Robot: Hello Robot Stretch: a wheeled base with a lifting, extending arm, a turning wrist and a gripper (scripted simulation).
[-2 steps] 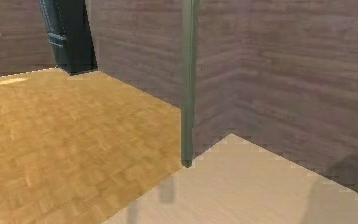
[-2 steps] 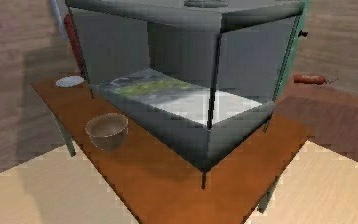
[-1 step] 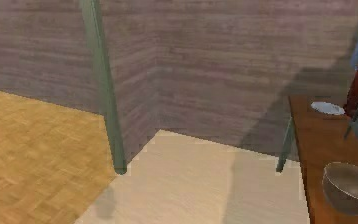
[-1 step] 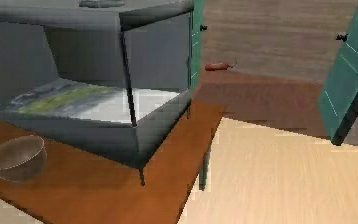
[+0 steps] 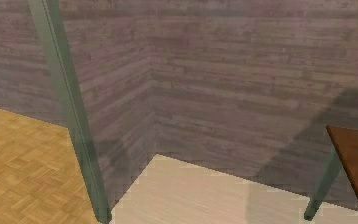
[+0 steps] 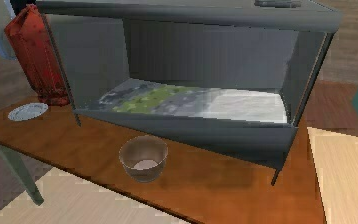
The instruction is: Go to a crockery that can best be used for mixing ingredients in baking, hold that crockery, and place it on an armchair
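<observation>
Brown bowl (image 6: 144,158) stands on the wooden table (image 6: 227,186).

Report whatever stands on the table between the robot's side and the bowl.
Nothing visible does. In the arm side view the bowl sits near the table's near edge with bare wood before it. The grey shelf unit stands behind it; the plate and red bag lie off to the view's left.

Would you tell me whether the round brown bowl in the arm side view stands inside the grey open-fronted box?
No, the round brown bowl stands on the wooden tabletop in front of the grey open-fronted box.
</observation>
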